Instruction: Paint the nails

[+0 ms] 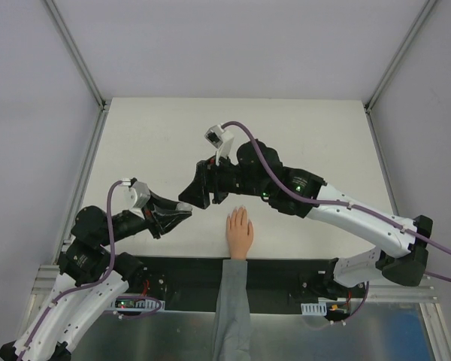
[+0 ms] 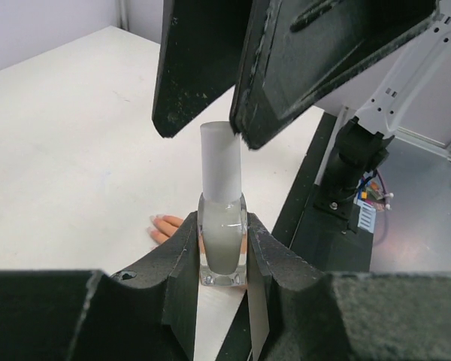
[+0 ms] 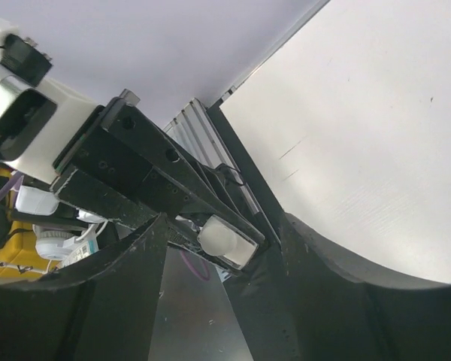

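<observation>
A white table (image 1: 158,143) is spanned by two black-and-white arms, whose ends are seen close together just left of centre. A peach-coloured hand (image 1: 239,232) in a grey sleeve (image 1: 233,308) is laid flat at the near edge, just right of them. The left gripper (image 2: 223,242) is clamped on a clear glass bottle (image 2: 223,226). The right gripper (image 2: 233,134) is spread apart around the bottle's frosted cap (image 2: 219,162). The nails (image 1: 239,212), at the hand's far fingertips, are kept well clear of the bottle and can be made out singly.

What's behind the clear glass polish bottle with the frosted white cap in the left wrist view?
Fingertips of the small peach-coloured hand show on the white table beside the bottle. The rest of the hand is covered by the bottle and the left gripper.
</observation>
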